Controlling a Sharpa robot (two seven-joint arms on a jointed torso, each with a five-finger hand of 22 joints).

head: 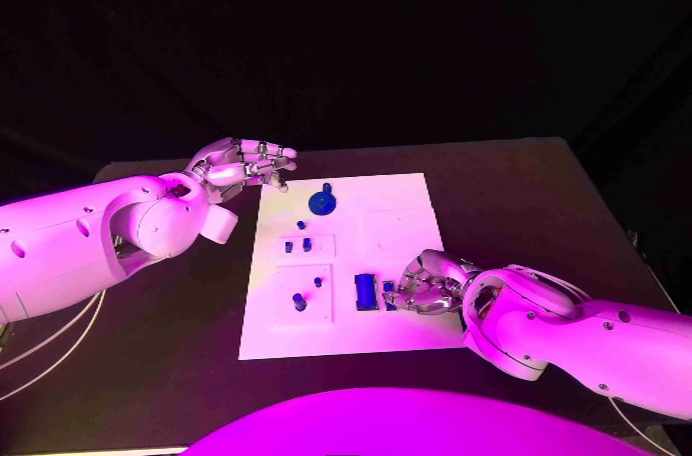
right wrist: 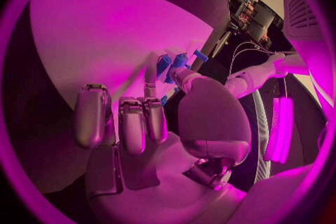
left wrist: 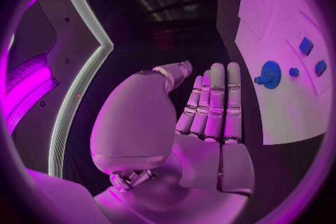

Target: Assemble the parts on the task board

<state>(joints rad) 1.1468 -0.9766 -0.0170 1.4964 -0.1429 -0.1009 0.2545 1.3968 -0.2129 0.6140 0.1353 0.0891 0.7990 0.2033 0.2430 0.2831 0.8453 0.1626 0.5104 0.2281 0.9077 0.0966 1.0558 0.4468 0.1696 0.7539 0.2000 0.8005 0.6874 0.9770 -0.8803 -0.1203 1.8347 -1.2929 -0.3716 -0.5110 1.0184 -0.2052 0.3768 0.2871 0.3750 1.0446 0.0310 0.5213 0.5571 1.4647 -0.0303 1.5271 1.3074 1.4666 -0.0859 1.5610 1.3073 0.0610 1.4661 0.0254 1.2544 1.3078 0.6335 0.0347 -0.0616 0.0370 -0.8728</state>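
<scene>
I saw right hand (head: pixel 423 284) fingers resting at rectangular blue part (head: pixel 366 291), long axis along task board (head: pixel 389 201); grasp unclear. Left hand (head: pixel 242 163) released, blue gear (head: pixel 326 202) just beyond its fingertips.

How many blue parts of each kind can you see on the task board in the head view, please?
Round gear-like part: 1
Small pieces (pegs and blocks): 5
Long rectangular block: 1
Piece at the right hand, partly hidden: 1
Total: 8 blue parts
</scene>
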